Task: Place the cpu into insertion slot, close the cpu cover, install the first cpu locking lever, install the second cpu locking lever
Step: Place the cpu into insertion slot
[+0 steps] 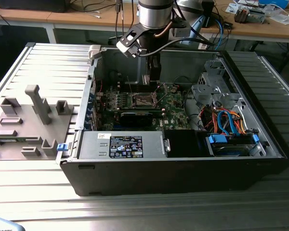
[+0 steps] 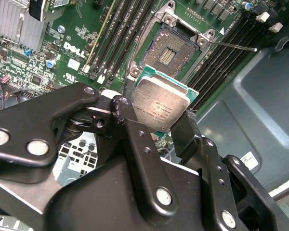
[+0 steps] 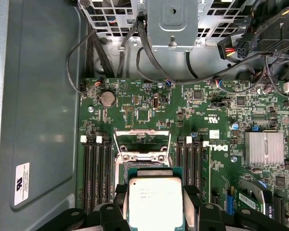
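My gripper [image 2: 156, 115] is shut on the cpu [image 2: 160, 102], a flat silver-grey square chip pinched by two opposite edges between the black fingers [image 2: 123, 109]. In both wrist views the chip hangs above the green motherboard, close to the insertion slot [image 2: 176, 48], whose dark square socket lies bare. The cpu [image 3: 154, 192] covers part of the socket in the first wrist view. Just beyond it the cpu cover [image 3: 140, 144], a silvery frame, stands flipped open. A thin locking lever [image 2: 233, 45] sticks out beside the socket. In the exterior view the gripper [image 1: 155, 79] hangs inside the open case over the slot [image 1: 143, 100].
Long memory slots [image 3: 97, 168] flank the socket on both sides. A silver heatsink [image 3: 264, 148] and a black card [image 1: 135, 118] sit nearby. Case walls, a drive cage with cables [image 1: 221, 118] and the power supply [image 1: 120, 144] ring the board. A grey fixture [image 1: 29, 120] lies outside the case.
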### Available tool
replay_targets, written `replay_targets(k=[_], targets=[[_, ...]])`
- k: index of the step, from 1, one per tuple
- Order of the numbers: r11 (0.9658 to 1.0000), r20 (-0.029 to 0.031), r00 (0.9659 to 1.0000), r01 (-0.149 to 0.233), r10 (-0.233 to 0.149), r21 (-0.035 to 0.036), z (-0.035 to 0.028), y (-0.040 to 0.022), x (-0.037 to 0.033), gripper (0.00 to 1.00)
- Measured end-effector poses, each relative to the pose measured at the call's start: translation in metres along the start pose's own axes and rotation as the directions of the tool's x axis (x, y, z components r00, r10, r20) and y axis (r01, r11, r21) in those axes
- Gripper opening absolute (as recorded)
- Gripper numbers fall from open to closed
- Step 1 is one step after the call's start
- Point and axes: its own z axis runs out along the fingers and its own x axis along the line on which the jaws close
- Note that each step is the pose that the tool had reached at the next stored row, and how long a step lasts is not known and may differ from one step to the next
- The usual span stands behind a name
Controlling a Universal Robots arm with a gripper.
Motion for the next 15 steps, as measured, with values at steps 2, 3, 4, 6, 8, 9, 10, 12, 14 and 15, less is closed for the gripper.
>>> replay_targets(k=[2,3,4,6,8,9,10,12,14,15], targets=[[1.0000,0.0000,1.0000,0.000,0.000,0.0000,0.0004,-0.0001,0.0000,0.55],[1.0000,0.0000,1.0000,0.000,0.000,0.0000,0.0006,-0.0002,0.0000,0.55],[1.0000,0.0000,1.0000,0.000,0.000,0.0000,0.0007,-0.0003,0.0000,0.55],[1.0000,0.0000,1.0000,0.000,0.000,0.0000,0.0010,-0.0004,0.0000,0.55],[1.0000,0.0000,1.0000,0.000,0.000,0.0000,0.0014,-0.0005,0.0000,0.55],[1.0000,0.0000,1.0000,0.000,0.000,0.0000,0.0017,-0.0006,0.0000,0.55],[1.0000,-0.0001,1.0000,0.000,0.000,0.0001,0.0018,-0.0007,0.0000,0.55],[1.0000,0.0000,1.0000,0.000,0.000,0.0001,0.0022,-0.0009,0.0000,0.55],[1.0000,0.0000,1.0000,0.000,0.000,0.0000,0.0026,-0.0010,0.0000,0.55],[1.0000,0.0000,1.0000,0.000,0.000,0.0000,0.0027,-0.0011,0.0000,0.55]])
